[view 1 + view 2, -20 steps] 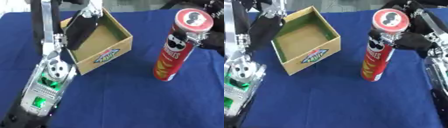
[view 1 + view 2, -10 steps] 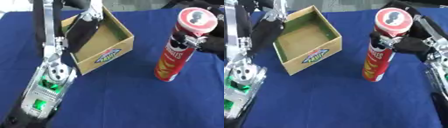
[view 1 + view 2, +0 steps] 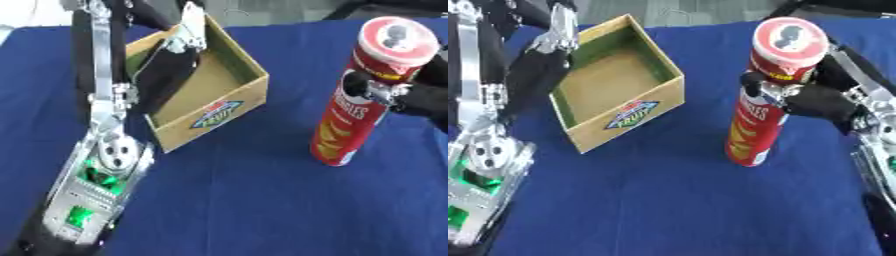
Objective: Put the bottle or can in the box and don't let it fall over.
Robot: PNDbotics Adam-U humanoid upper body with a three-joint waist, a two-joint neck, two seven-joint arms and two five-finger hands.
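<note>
R hand fingers have been round the can since 1 s ago; can upright on counter, beside box. L hand in the air, well above box. Next: lift.

Open blue tablecloth from four to eight o'clock, free for passage. At ten o'clock, cardboard box with top open, left hand blocking its left wall. At two o'clock, tall red can upright, right hand wrapped round it. Clear blue gap between box and can.
</note>
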